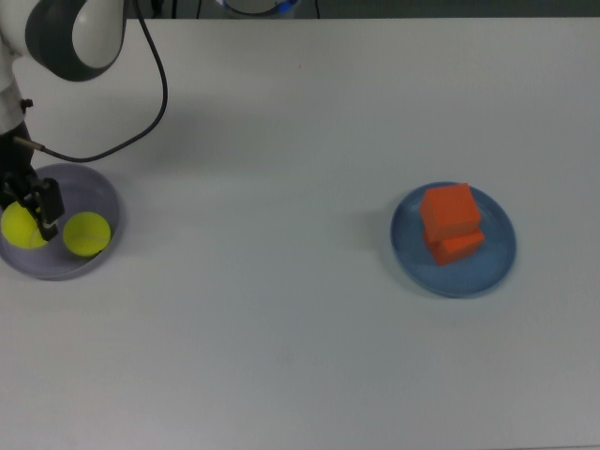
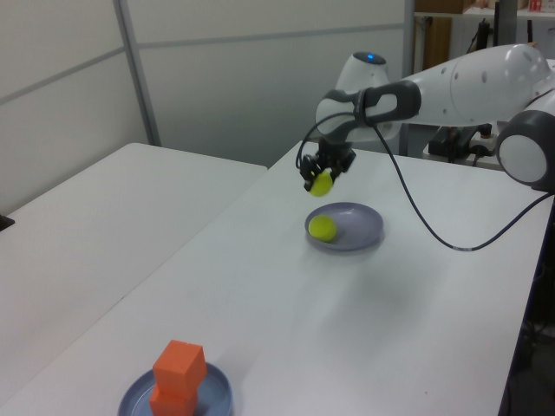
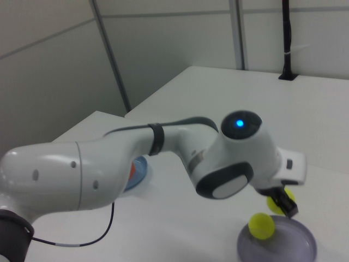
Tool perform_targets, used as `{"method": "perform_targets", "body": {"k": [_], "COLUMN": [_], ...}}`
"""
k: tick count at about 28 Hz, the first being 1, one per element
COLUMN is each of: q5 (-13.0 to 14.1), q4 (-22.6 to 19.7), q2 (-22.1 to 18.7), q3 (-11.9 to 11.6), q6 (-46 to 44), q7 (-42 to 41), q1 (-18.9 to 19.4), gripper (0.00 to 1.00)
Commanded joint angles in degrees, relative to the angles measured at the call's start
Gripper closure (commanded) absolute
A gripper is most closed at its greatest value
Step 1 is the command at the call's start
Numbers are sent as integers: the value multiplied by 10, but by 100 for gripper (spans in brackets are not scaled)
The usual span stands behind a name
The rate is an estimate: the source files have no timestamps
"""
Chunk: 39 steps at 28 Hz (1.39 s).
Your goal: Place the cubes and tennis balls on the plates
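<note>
Tennis ball is hanging clamped in the gripper above the lavender plate; released there, it risks bouncing out.

The surface lies bare between the lavender plate at the top view's left edge and the blue plate, where stacked cubes stand tall.

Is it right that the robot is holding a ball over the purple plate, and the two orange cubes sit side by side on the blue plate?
Not quite. The cubes are stacked one on top of the other, not side by side; the left view shows it. The rest holds: they are on the blue plate, and the fingers hold a ball above the purple plate.
</note>
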Motion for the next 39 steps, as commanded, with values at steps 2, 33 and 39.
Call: {"method": "perform_targets", "body": {"k": [2, 33, 39], "q5": [14, -21, -61], "q4": [-4, -3, -1], "q2": [23, -92, -141], "q3": [-7, -19, -6], "q6": [0, -161, -223], "q7": [-15, -40, 13], "q1": [-2, 19, 45], "gripper": [100, 0, 0]}}
